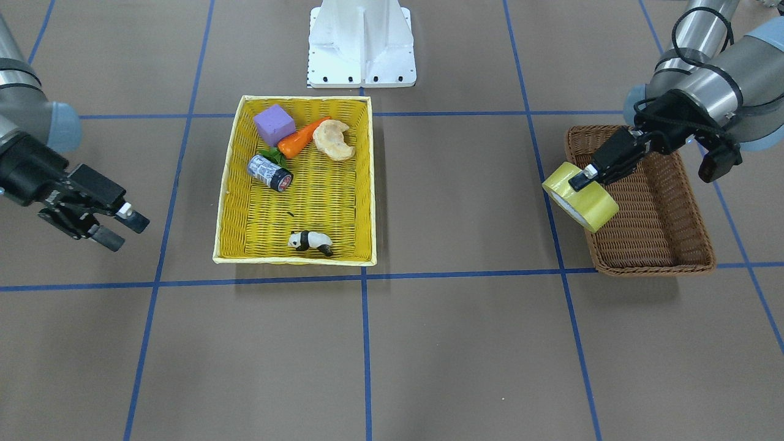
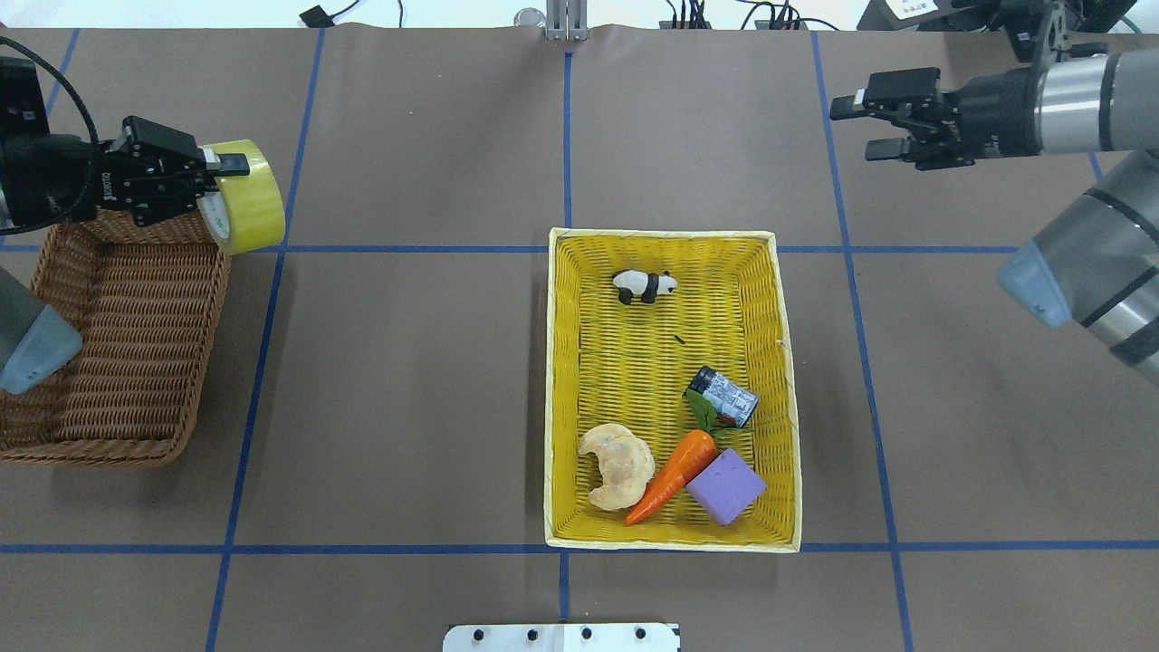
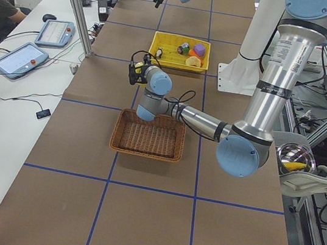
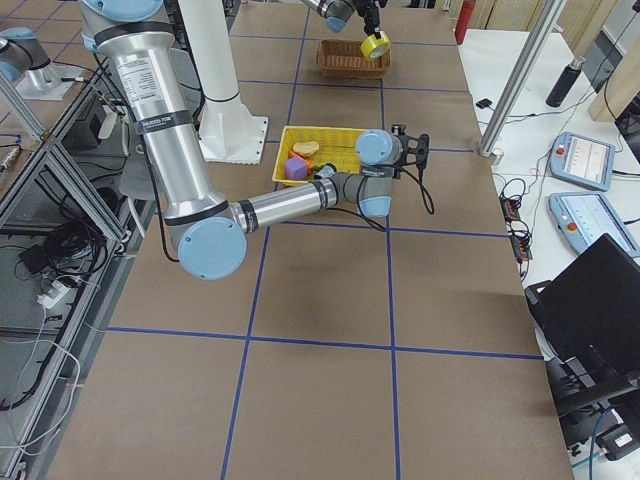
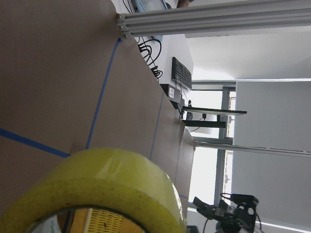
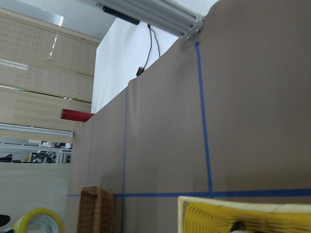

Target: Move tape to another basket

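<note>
The tape is a wide yellowish roll. My left gripper is shut on it and holds it in the air over the far inner corner of the brown wicker basket. In the front view the tape hangs at the left rim of the basket, held by the left gripper. The tape fills the bottom of the left wrist view. It also shows in the right wrist view. My right gripper is open and empty, in the air beyond the yellow basket.
The yellow basket holds a panda figure, a small black-and-white cylinder, a toy carrot, a purple block and a croissant. The robot's white base stands at the table's near edge.
</note>
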You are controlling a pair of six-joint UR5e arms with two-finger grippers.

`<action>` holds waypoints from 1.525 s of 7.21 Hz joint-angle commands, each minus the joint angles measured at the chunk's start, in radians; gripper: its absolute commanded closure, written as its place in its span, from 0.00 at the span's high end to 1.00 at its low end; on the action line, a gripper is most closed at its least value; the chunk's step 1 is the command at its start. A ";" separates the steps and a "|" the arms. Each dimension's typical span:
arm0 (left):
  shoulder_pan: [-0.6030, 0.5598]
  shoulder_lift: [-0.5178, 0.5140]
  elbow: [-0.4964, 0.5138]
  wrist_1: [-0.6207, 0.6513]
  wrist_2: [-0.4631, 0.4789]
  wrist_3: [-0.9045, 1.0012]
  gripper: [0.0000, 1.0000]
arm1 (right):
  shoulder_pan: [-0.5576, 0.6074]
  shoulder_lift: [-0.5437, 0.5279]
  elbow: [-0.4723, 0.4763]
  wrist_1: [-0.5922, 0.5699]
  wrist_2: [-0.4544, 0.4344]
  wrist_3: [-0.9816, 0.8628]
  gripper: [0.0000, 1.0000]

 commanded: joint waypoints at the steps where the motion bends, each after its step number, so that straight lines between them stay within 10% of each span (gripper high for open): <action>1: -0.044 0.025 -0.015 0.178 -0.006 0.140 0.00 | 0.071 -0.097 -0.001 -0.055 0.022 -0.170 1.00; 7: -0.132 0.194 -0.151 0.656 -0.023 0.664 0.00 | 0.276 -0.171 0.008 -0.472 0.116 -0.855 1.00; 11: -0.046 0.162 -0.360 1.337 -0.032 0.828 0.00 | 0.313 -0.168 0.011 -0.899 0.118 -1.253 1.00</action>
